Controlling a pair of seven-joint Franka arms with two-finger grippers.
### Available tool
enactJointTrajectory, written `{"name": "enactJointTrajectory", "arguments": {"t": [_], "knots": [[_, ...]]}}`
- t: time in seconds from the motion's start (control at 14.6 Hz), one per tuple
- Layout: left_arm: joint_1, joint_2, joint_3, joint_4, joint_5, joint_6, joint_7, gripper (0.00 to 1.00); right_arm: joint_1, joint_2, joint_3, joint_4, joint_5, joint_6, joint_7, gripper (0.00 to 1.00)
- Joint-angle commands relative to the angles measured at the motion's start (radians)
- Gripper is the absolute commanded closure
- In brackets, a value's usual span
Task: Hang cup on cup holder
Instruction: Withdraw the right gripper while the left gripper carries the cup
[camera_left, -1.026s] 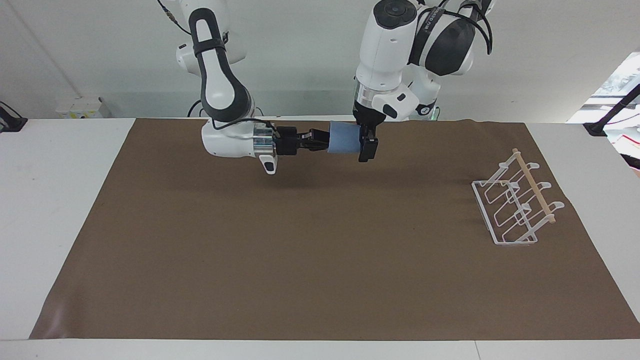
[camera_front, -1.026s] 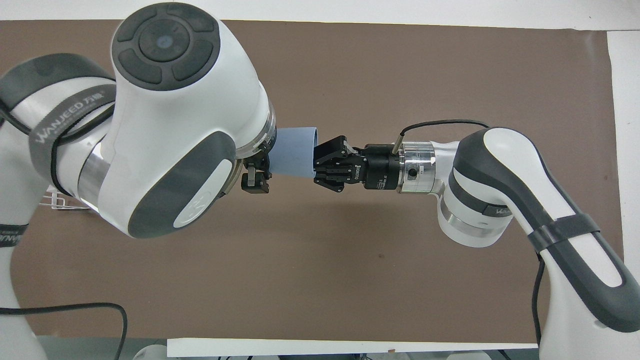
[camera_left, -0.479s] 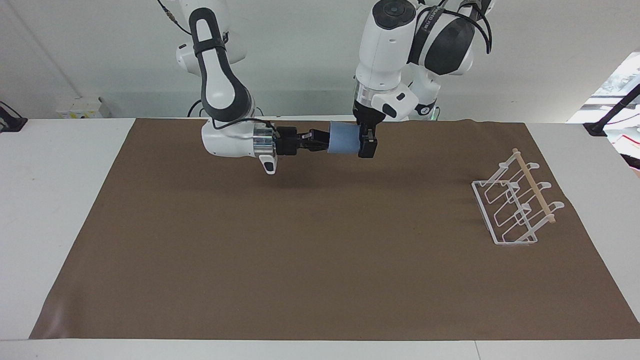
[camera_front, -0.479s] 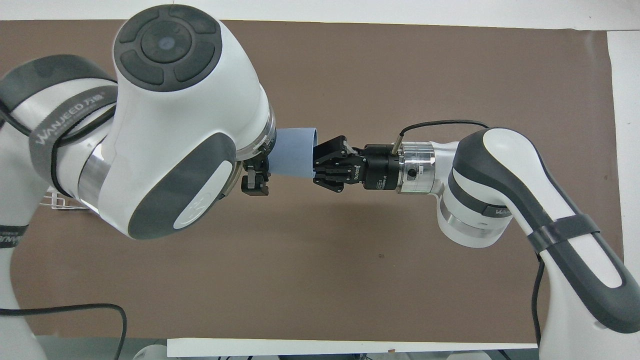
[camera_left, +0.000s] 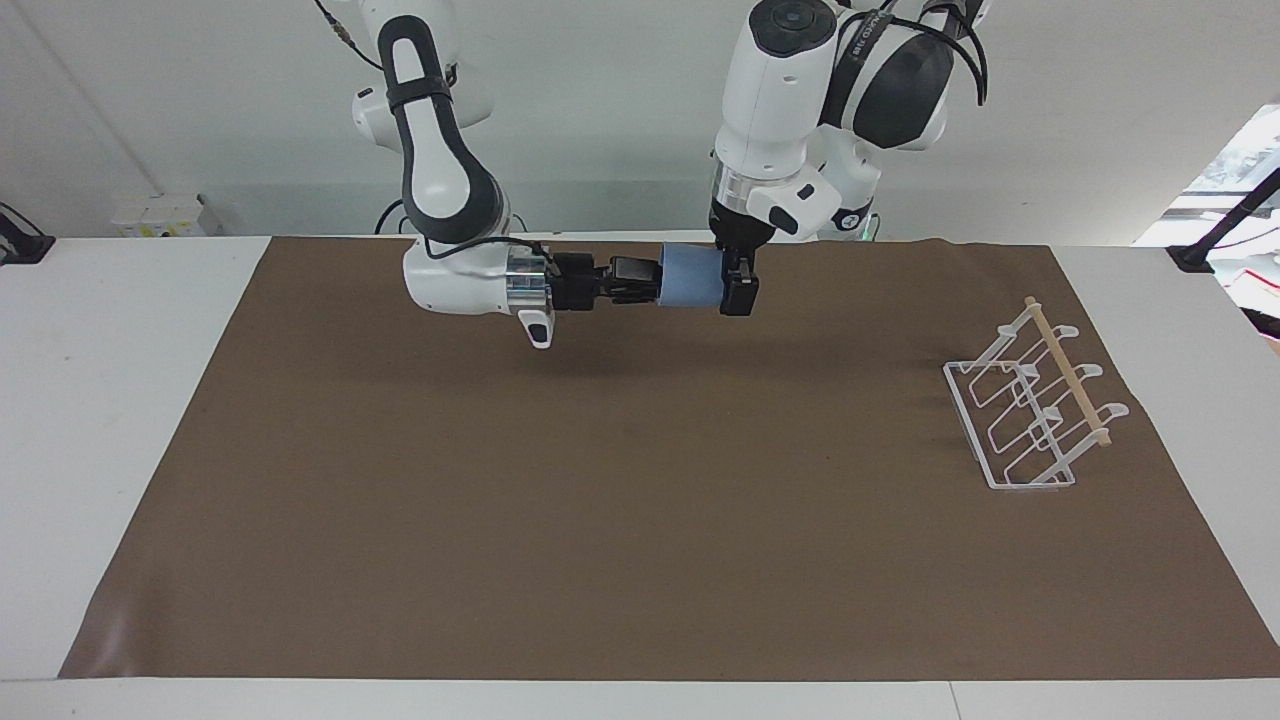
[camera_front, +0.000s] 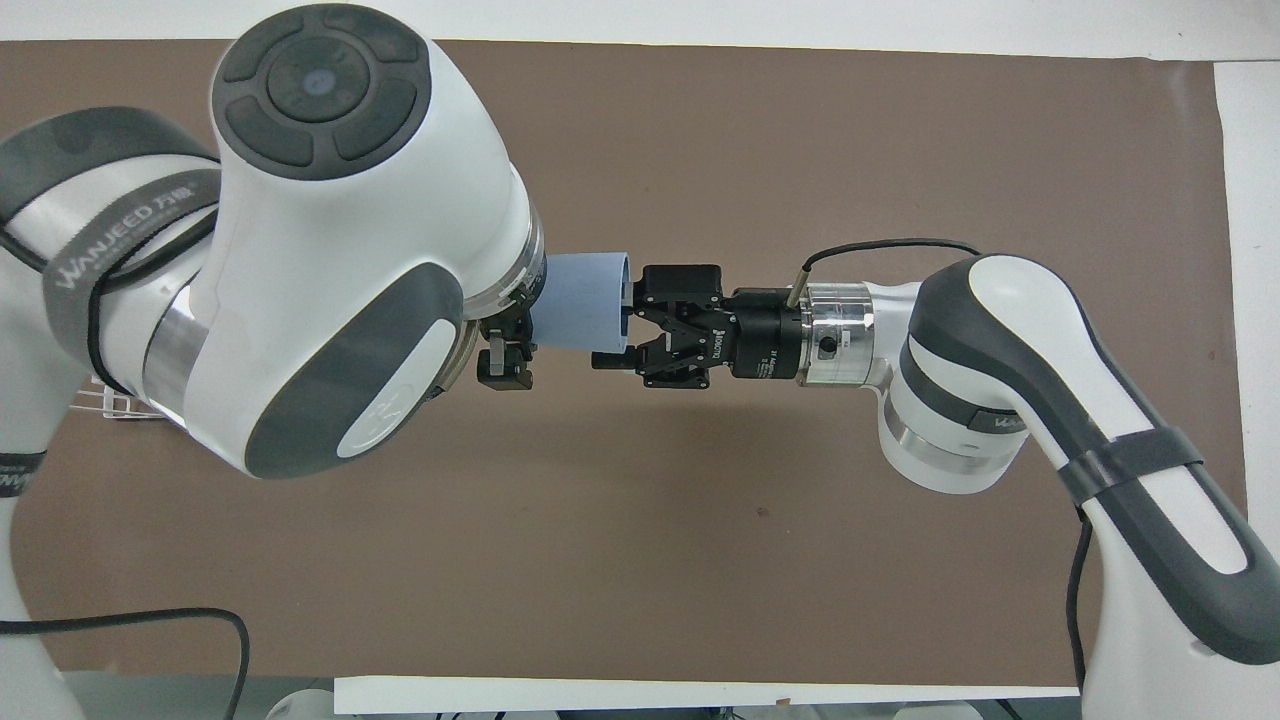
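The cup (camera_left: 688, 278) lies sideways in the air at upper centre of the facing view, clamped across its body by the left gripper (camera_left: 738, 285). The right gripper (camera_front: 618, 320) sits at the cup's mouth with fingers spread open. The cup holder (camera_left: 1035, 410) stands at that view's right edge on the brown mat (camera_left: 600, 500).

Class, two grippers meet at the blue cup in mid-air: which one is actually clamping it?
The left gripper. It comes straight down and is shut on the cup, while the right gripper, reaching in level at the cup's mouth, is spread open.
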Motion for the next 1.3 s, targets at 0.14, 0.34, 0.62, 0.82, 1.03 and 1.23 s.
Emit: {"name": "enactJointTrajectory", "arguments": {"t": [0.14, 0.34, 0.62, 0.82, 1.03, 1.23], "knots": [[0.078, -0.033, 0.002, -0.039, 0.026, -0.03, 0.045, 1.0, -0.218, -0.02, 0.002, -0.022, -0.231, -0.195, 0.019, 0.0], [0.113, -0.082, 0.005, -0.158, 0.211, -0.043, 0.129, 1.0, -0.355, -0.02, 0.0, -0.016, -0.375, -0.276, 0.034, 0.0], [0.114, -0.108, 0.005, -0.342, 0.562, -0.083, 0.24, 1.0, -0.446, -0.025, -0.005, 0.158, -0.764, -0.285, 0.045, 0.0], [0.132, -0.097, 0.005, -0.482, 0.933, -0.085, 0.255, 1.0, -0.447, -0.024, -0.005, 0.315, -1.113, -0.278, 0.075, 0.0], [0.192, -0.056, 0.005, -0.542, 1.248, -0.128, 0.255, 1.0, -0.441, -0.036, -0.003, 0.416, -1.407, -0.256, 0.077, 0.0], [0.262, 0.042, 0.007, -0.527, 1.477, -0.187, 0.201, 1.0, -0.446, -0.1, -0.005, 0.435, -1.616, -0.197, 0.077, 0.0]]}}
